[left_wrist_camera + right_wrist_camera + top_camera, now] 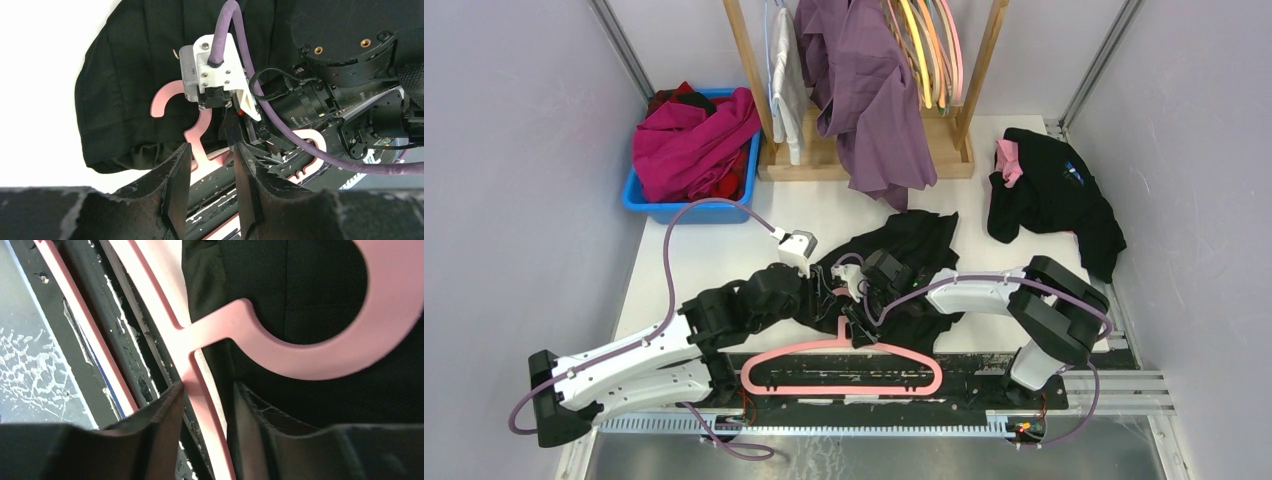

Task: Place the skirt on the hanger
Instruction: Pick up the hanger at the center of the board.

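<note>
Right gripper (207, 390) straddles one shoulder bar of the pink hanger (300, 360) just below its neck. Its jaws are partly open: the bar touches one finger, and a narrow gap shows on the other side, so it is not clamped. Left gripper (211, 150) hovers well above it on the other side of the neck, also partly open with nothing between its fingers (172, 185). The neck lies well below the tips, with the right arm's wrist close behind it.

The hanger lies flat at the near edge of the bench (714, 260), its body over the dark rail between the arm bases and its hook pointing away from them. The hook rests on top of the black skirt (914, 245), which lies crumpled on the bench in front of both grippers, none of it threaded onto the hanger.

Farther back stand a wooden rack (949, 150) with a purple garment (874, 100) hung on it, a blue bin (649, 200) of magenta clothes to the left, and another black garment (1054, 200) heaped on the right.
</note>
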